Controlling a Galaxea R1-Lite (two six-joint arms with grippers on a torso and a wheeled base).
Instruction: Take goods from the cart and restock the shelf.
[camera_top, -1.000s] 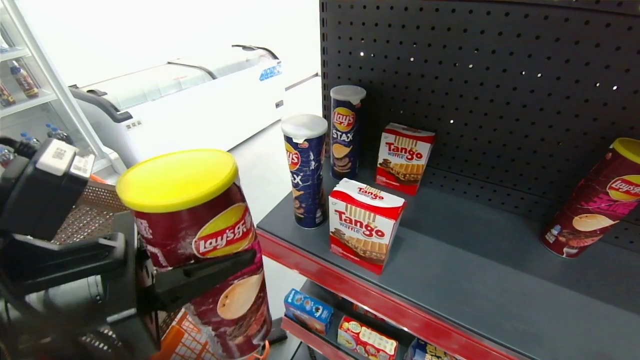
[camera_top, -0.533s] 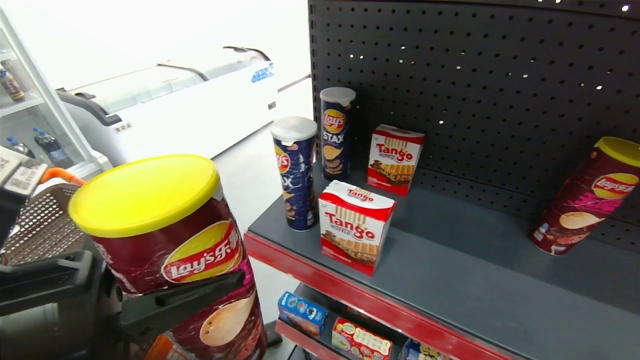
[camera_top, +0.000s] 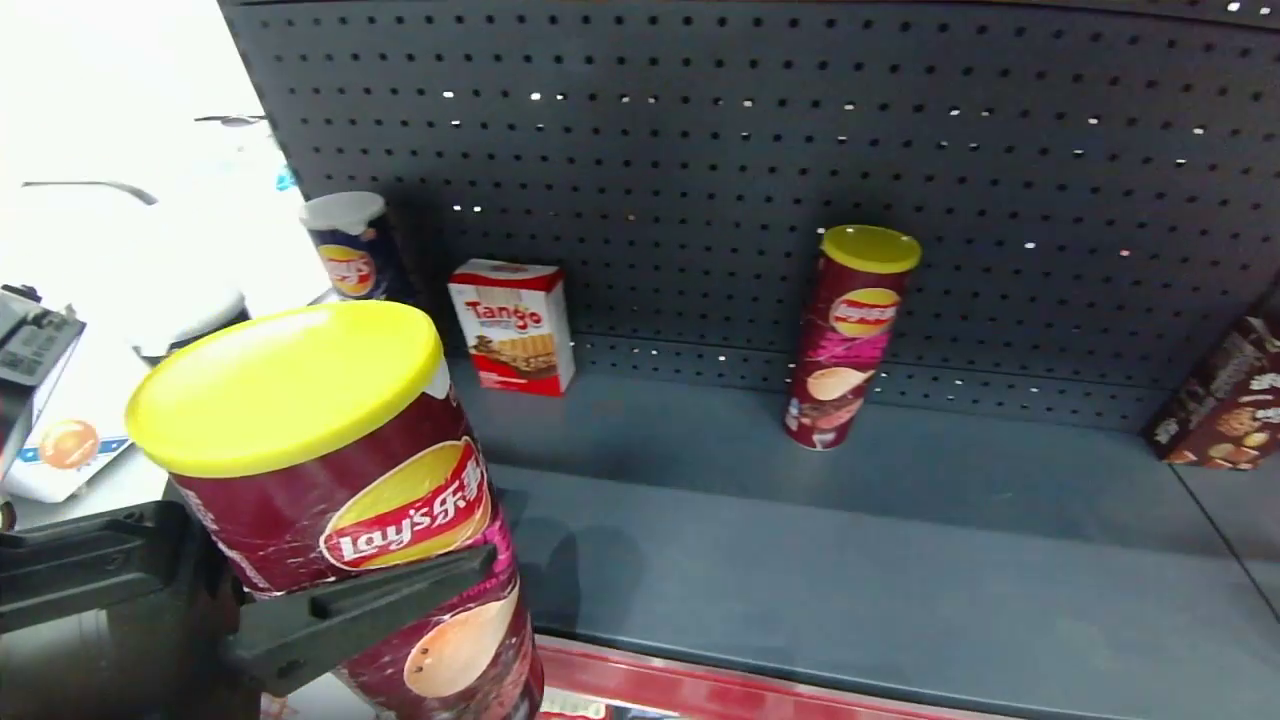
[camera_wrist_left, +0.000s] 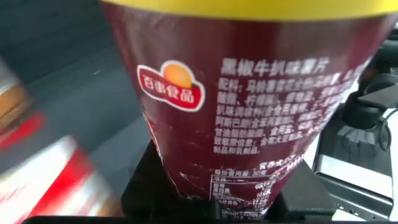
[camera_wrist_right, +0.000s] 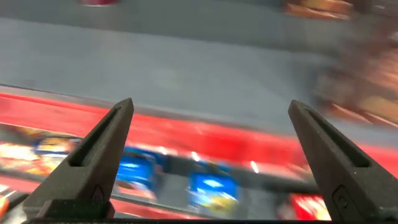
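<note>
Swinging right along the shelf (camera_top: 800, 560), the head camera has shifted, and the maroon chip can (camera_top: 330, 480) stays clamped in the left gripper (camera_top: 300, 590), fingers closed on its lower body. It stands near upright, yellow lid on top, label facing out, at the shelf's front left edge. By the back wall stand a matching can (camera_top: 850, 335), a wafer box (camera_top: 512, 325) and a blue can (camera_top: 350, 250). The right gripper (camera_wrist_right: 211, 162) hangs spread wide, holding nothing.

1. The held chip can (camera_top: 400, 520) has a smooth, glossy printed wrap; its yellow lid (camera_top: 285, 385) is smooth plastic with a soft sheen.
2. The shelf (camera_top: 800, 560) is matt dark grey painted metal, as is the perforated back panel (camera_top: 700, 150). The red front edge (camera_top: 750, 690) is glossier.
3. The wafer box (camera_top: 512, 325), at 10 o'clock, is smooth printed cardboard.
4. The right gripper (camera_wrist_right: 209, 107) is matt black plastic.
</note>
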